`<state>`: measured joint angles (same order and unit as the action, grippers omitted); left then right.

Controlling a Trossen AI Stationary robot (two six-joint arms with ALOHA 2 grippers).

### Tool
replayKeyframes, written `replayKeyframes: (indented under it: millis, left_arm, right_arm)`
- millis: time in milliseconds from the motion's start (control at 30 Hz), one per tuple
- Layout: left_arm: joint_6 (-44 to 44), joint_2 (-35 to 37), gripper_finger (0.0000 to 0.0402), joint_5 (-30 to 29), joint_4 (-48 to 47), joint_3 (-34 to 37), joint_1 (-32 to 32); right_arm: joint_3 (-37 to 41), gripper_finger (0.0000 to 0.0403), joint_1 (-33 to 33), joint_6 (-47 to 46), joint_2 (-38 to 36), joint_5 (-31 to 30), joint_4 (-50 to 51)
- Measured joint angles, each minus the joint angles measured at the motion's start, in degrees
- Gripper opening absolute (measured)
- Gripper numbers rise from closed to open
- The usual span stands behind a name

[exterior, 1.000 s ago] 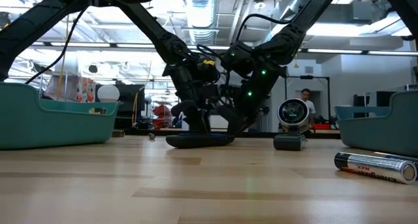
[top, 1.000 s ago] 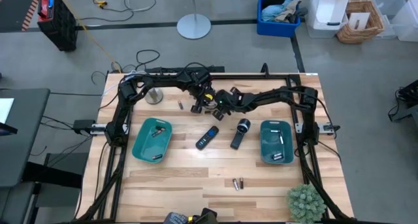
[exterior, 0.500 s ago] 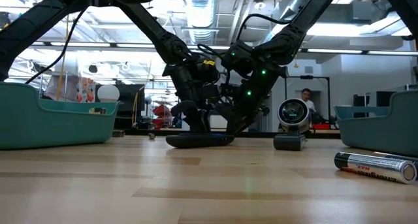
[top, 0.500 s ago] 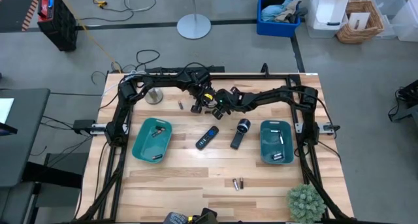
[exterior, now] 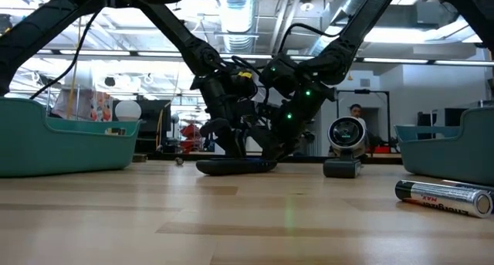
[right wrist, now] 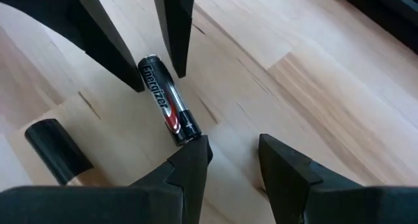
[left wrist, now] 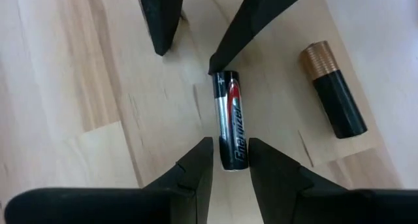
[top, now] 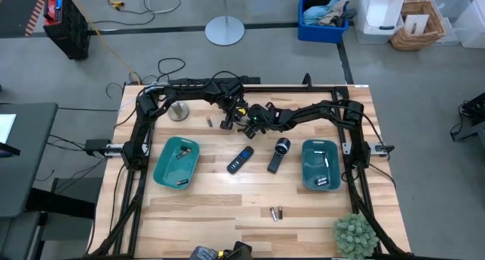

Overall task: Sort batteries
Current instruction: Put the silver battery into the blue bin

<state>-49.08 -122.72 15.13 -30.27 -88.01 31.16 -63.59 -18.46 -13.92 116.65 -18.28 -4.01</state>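
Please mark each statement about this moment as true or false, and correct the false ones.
1. Both claws are at the same silver and black battery. True: the left claw holds one end between its fingers and the right claw is at the other.
2. That battery is lifted high above the table. False: it is down at the wooden table.
3. A black and copper battery lies beside it. True.
4. Both teal trays are empty. False: the left tray and the right tray each hold batteries.
5. The remote lies inside a tray. False: it lies on the table between the trays.
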Motion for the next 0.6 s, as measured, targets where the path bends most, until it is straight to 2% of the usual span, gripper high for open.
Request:
replayKeyframes:
  millis: [600]
  left_arm:
    - [0.31, 0.0, 0.0094, -0.5, -0.02, 0.0, 0.0]
  right_arm:
    - [0.07, 0.016, 0.0, -1.29, 0.2, 0.7, -2.27]
